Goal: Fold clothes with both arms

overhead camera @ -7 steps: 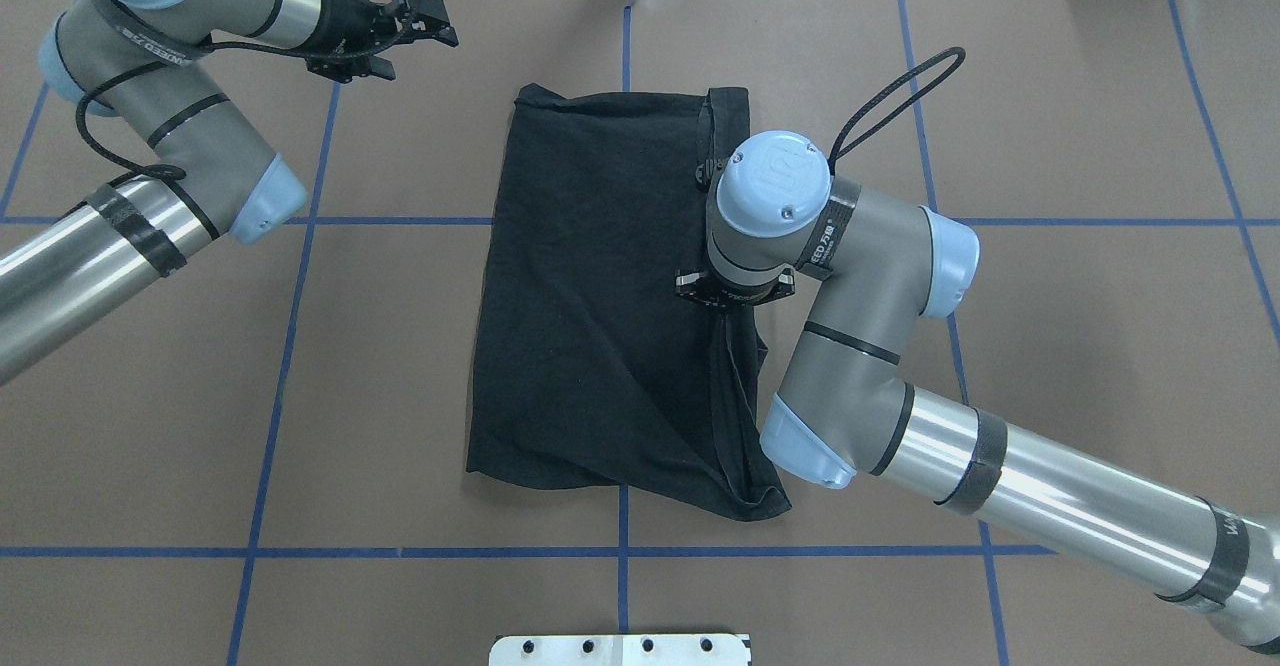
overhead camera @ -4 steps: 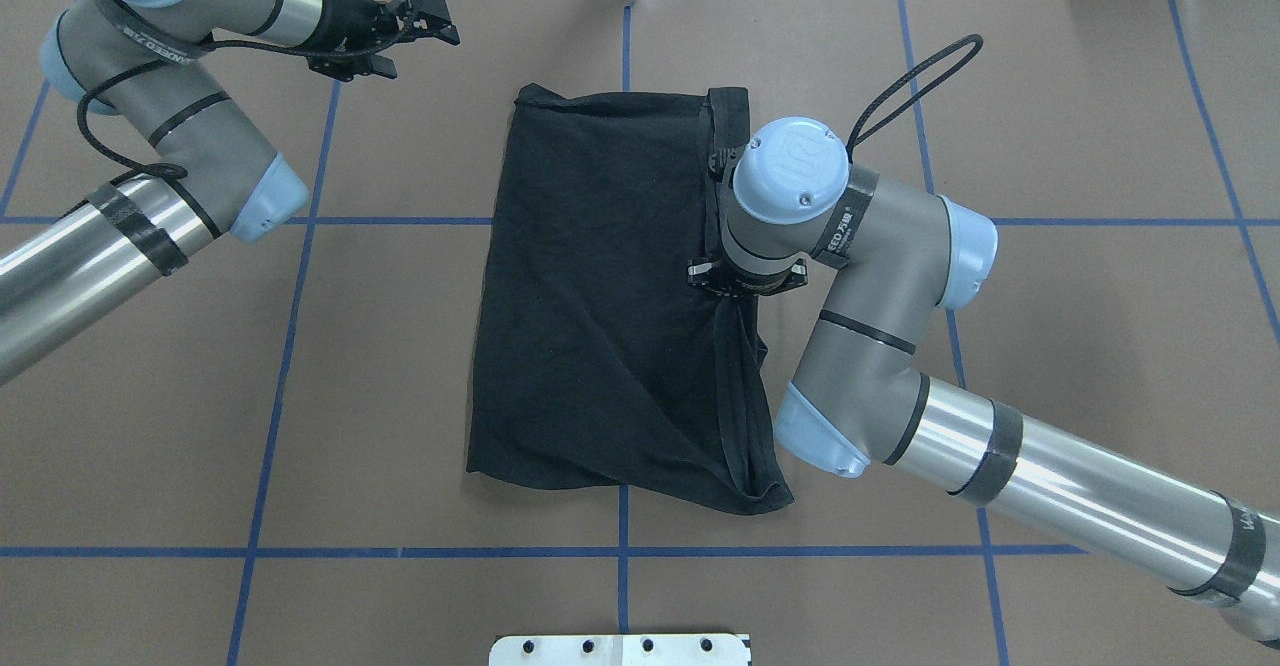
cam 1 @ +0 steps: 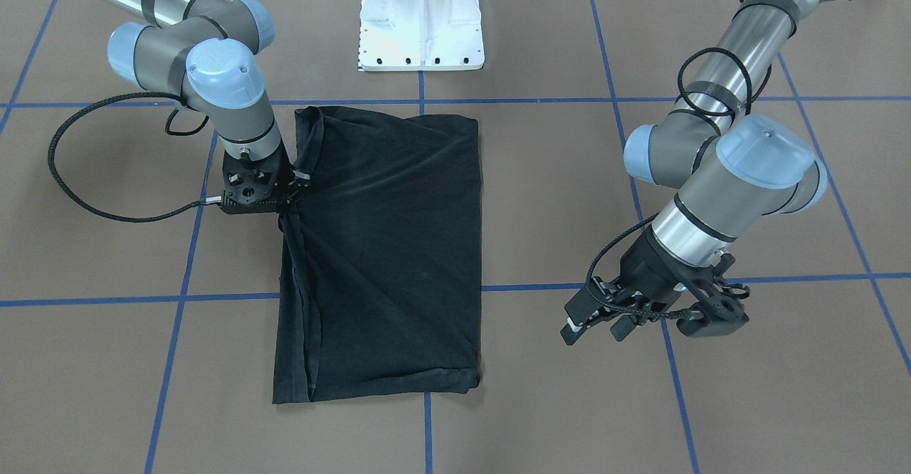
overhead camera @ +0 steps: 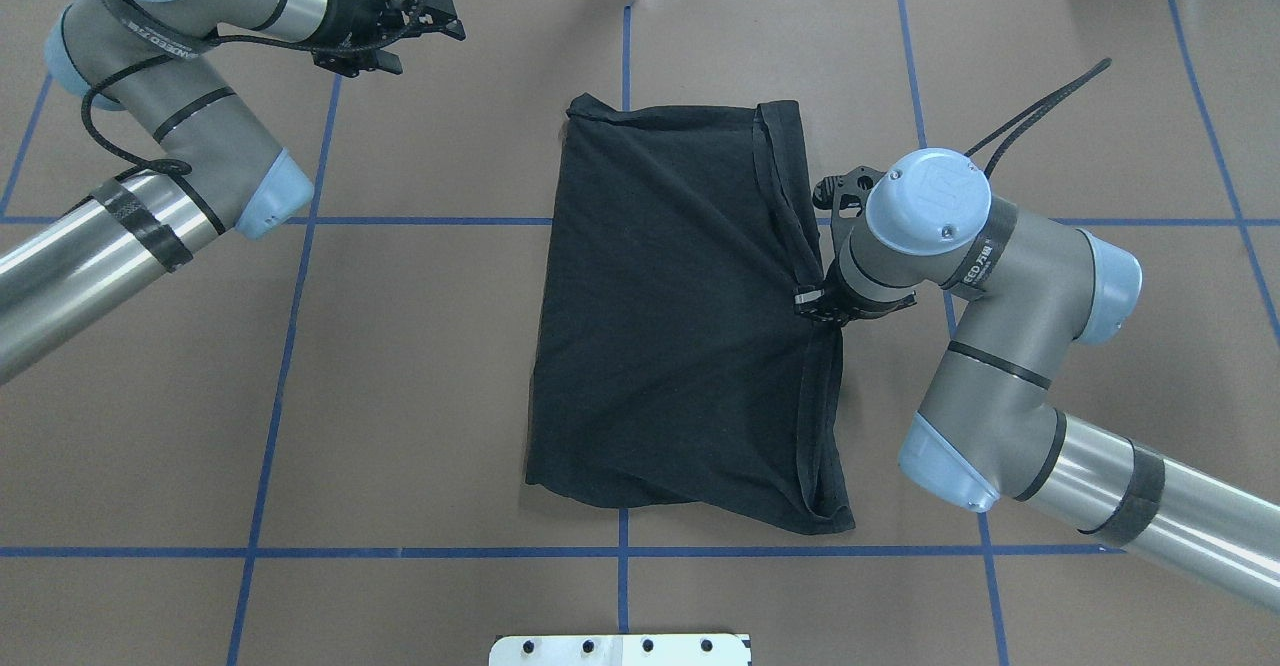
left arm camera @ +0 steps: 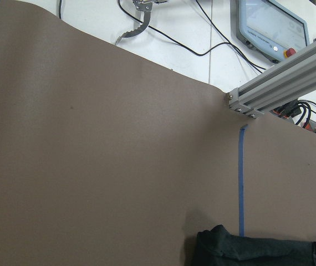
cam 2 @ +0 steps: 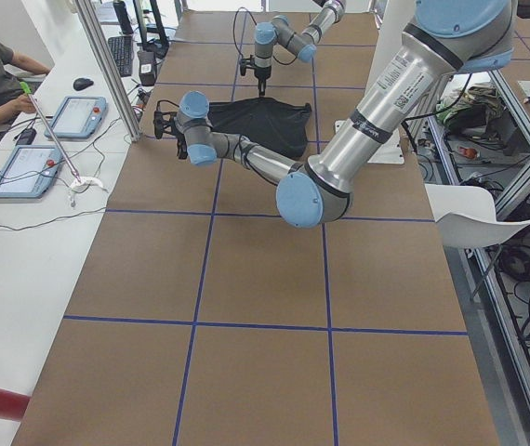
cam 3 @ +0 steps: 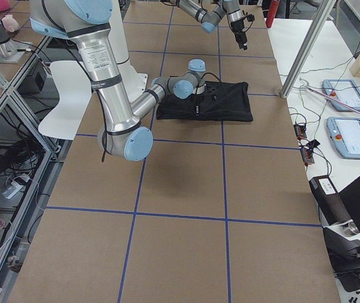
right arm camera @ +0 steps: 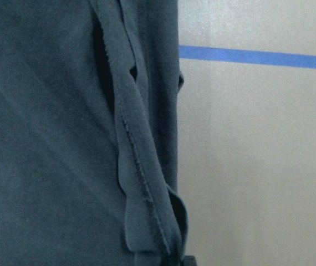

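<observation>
The right claw, pinching the black shirt by its edge, has pulled it toward 3 o'clock. The left claw stays spread.

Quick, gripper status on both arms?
Left gripper: open, holding nothing, clear of the shirt.
Right gripper: closed on the black T-shirt, at its edge.

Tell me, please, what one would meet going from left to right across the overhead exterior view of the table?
Left arm's black two-finger gripper → folded black fabric T-shirt → right arm's grey tubular wrist with its round light blue cap.
</observation>
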Robot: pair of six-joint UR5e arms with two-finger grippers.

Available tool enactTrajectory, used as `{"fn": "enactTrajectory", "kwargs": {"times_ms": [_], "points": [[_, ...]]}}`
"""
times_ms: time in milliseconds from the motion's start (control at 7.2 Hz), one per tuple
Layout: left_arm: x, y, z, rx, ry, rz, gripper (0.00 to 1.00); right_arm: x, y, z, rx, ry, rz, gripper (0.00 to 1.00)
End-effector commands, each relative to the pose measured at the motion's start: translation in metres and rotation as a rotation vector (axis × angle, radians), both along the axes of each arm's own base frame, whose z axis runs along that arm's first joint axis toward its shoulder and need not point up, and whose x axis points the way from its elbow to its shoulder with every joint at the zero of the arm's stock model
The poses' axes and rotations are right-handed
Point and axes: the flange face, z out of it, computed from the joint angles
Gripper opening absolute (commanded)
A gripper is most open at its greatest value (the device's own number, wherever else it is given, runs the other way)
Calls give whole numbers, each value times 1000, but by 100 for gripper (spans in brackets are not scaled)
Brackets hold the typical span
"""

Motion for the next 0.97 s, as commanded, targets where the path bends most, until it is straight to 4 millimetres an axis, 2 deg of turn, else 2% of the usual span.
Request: {"fn": "enactTrajectory", "kwargs": {"times_ms": [0,278,417,695,834], "points": [[0,0,-1,1,0,0,100,5,6,-13,-1,-34,-5,100],[0,0,-1,1,1,1,100,10,18,-38,-53,-97,22,100],[0,-1,0,-3,-1,0,100,-1,35,-46,-101,-113,51,100],[0,0,0,-2,-1,2,100,-37,79,-44,-143,-36,32,100],[2,0,0,-3,0,4,100,-44,91,-48,-155,15,19,100]]}}
